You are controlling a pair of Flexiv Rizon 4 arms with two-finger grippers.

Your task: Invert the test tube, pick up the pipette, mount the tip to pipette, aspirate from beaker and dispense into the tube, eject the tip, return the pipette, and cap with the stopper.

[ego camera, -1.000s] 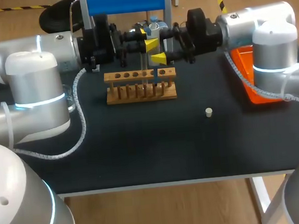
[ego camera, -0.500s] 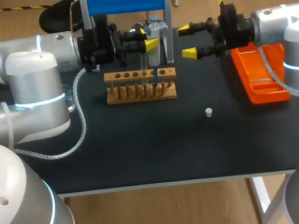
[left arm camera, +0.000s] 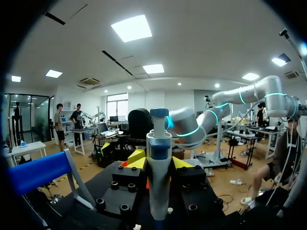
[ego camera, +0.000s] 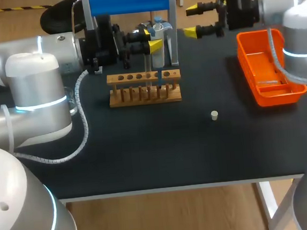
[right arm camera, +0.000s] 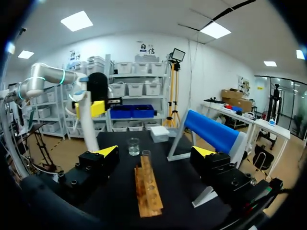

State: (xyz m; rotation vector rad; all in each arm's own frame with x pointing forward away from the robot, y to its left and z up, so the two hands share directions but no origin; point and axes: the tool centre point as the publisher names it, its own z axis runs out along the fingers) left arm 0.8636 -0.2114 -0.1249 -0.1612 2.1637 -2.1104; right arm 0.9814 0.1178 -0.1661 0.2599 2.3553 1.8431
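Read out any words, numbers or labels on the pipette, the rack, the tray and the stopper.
None can be read.
The pipette, rack, tray and stopper show no print in any view.
If the pipette carries a scale or label, it is too small to tell.

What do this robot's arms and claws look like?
The left arm and right arm are rounded silver-white tubes with glowing pale-blue rings and white coiled cables. The left gripper and right gripper are black with yellow-tipped fingers.
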